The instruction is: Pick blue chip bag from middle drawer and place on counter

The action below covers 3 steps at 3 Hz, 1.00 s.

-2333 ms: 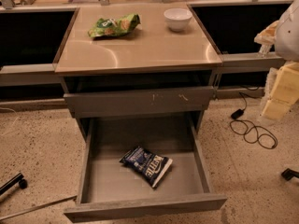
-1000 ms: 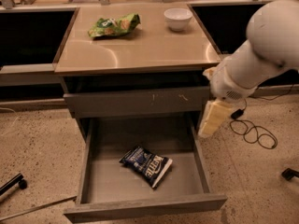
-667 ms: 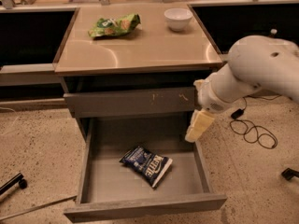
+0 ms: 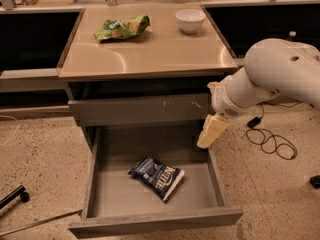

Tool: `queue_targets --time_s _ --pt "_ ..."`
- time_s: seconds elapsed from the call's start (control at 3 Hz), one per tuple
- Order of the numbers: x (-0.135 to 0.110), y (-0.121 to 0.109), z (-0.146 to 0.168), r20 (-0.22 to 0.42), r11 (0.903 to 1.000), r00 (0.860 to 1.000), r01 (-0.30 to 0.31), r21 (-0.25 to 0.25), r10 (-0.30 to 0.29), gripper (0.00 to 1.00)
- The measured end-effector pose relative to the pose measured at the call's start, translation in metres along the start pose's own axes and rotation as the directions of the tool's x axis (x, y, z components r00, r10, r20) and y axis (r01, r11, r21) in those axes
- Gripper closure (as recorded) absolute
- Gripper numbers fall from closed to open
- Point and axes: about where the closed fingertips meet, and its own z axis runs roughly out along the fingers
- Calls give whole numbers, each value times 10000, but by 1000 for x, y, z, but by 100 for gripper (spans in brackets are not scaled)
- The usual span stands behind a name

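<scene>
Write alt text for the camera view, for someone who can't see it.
A blue chip bag lies in the open middle drawer of a grey cabinet; the robot's gripper hangs over the drawer's right wall, clear of the bag. A green chip bag and a white bowl sit on the counter above.

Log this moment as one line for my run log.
pincer: over right rear edge of middle drawer | blue chip bag: flat on drawer floor, not yet grasped | counter: holds green chip bag, white bowl

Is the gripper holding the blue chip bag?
No, the blue chip bag lies inside the middle drawer, apart from the gripper above the drawer's right wall.
</scene>
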Motion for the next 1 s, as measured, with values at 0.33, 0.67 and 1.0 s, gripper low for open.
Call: queue_targets --time_s 0.33,0.67,1.0 --pt "3 5 12 45 9996 9998 -175 -220 176 0" --pt "12 29 68 171 9950 9979 -611 -789 627 0" --pt "13 67 148 766 9790 9884 -1169 -1671 1311 0"
